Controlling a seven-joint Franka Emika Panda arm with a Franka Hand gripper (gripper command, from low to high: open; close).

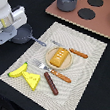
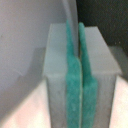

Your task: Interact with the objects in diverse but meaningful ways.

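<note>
While the gripper's [image 2: 80, 75] green pads [image 2: 72, 85] pinch the thin rim of the dark pan, the bread [image 1: 60, 57] lies on a plate [image 1: 49, 57] mid-mat [image 1: 84, 65], well apart.

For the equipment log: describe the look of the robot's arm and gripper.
The arm is white and rounded, ending in a boxy light grey and white wrist block with dark trim. The gripper has pale grey, blocky fingers faced with teal green pads. No cables can be made out, but there is a yellow band near the wrist.
</note>
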